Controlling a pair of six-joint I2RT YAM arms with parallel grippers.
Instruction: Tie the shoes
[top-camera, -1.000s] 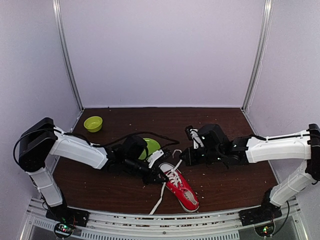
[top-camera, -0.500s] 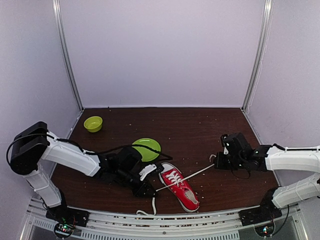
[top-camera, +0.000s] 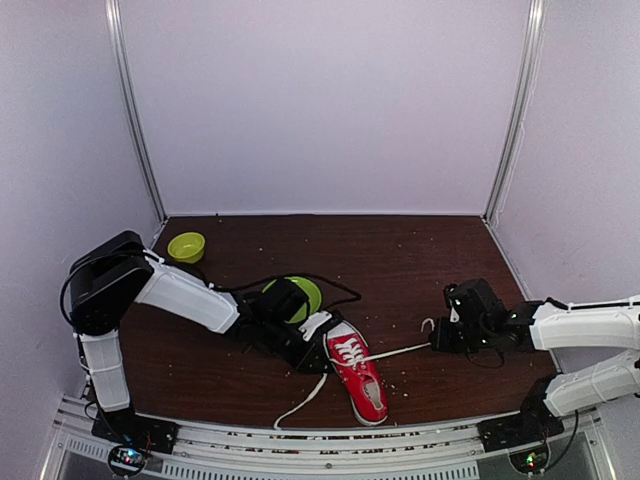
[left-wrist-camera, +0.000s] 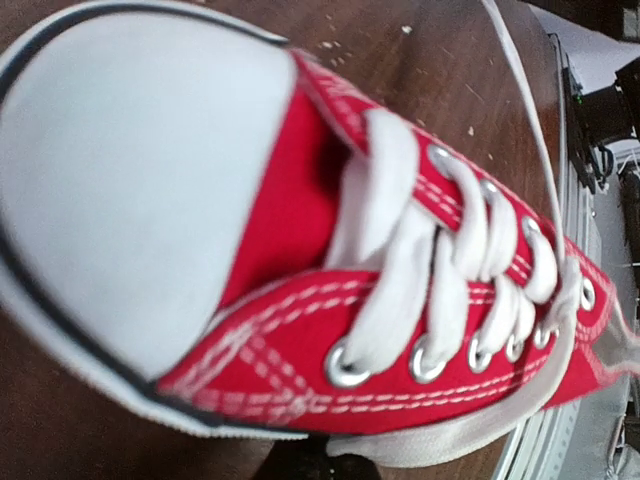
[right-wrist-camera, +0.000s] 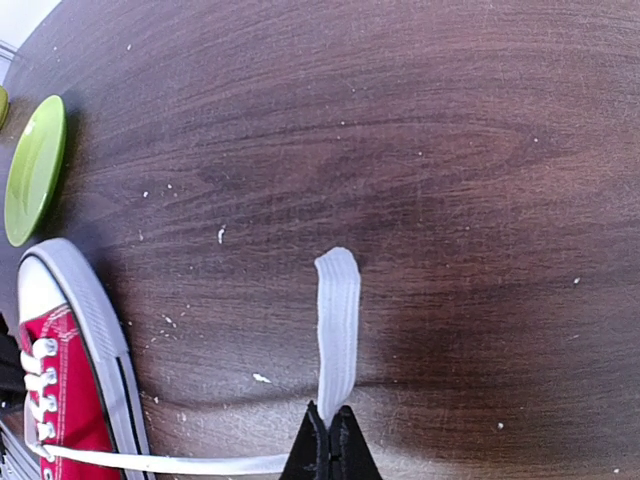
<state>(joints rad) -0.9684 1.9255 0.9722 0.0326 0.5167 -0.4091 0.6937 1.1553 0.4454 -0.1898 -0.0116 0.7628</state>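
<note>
The red shoe lies near the table's front, its white toe cap pointing to the far left. My left gripper is shut and pressed low against the toe end. Only its dark fingertips show under the sole, and whether they pinch a lace is hidden. A loose white lace trails from there to the front edge. My right gripper is shut on the other lace, to the right of the shoe. That lace runs taut from the eyelets to the right gripper.
A green plate lies just behind the left arm and also shows as the green plate in the right wrist view. A small green bowl sits at the far left. White crumbs dot the brown table. A metal rail runs along the front.
The right gripper pulled its lace out to the right until taut and now holds still. The left gripper swung toward the front, then returned to the toe. The shoe turned slightly.
</note>
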